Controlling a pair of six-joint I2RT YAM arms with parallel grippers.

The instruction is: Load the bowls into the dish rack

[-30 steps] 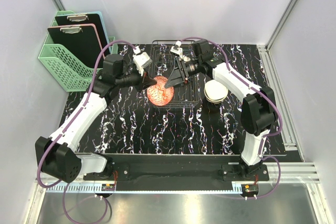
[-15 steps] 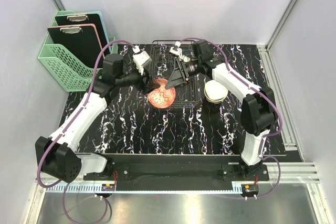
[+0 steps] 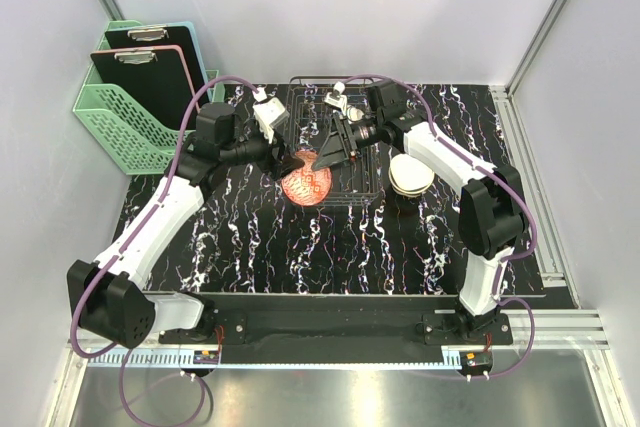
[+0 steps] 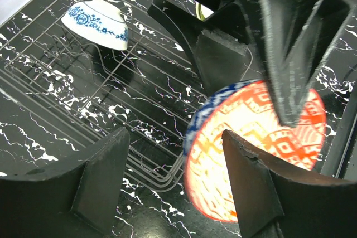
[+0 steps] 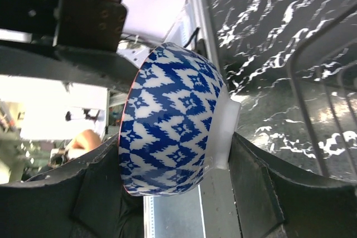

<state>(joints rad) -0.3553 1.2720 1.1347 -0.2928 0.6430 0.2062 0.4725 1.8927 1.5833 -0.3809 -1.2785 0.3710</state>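
Two arms meet over the near left corner of the dish rack [image 3: 360, 162]. The orange bowl [image 3: 305, 185] is there, tipped on edge. Its patterned orange inside is turned toward the left arm, and its blue-and-white outside faces the right wrist camera.

The right gripper [image 3: 322, 159] clasps it across its depth: one finger [image 4: 287, 76] reaches down into the hollow, the other [image 5: 259, 188] lies against the white foot. The left gripper [image 3: 287, 160] is spread wide and grips nothing. The bowl's rim lies just ahead of its fingers, and I cannot tell whether the nearest one brushes it. Nor can I tell whether the bowl's lower rim rests on the rack wire or hangs just above it.

One blue-and-white bowl [image 4: 96, 23] leans among the tines farther into the rack. A stack of pale bowls [image 3: 410, 175] stands on the table [image 3: 300, 247] just right of the rack. The mint basket [image 3: 125, 127] with clipboards [image 3: 150, 67] sits off the table's far left corner, well apart from both grippers.
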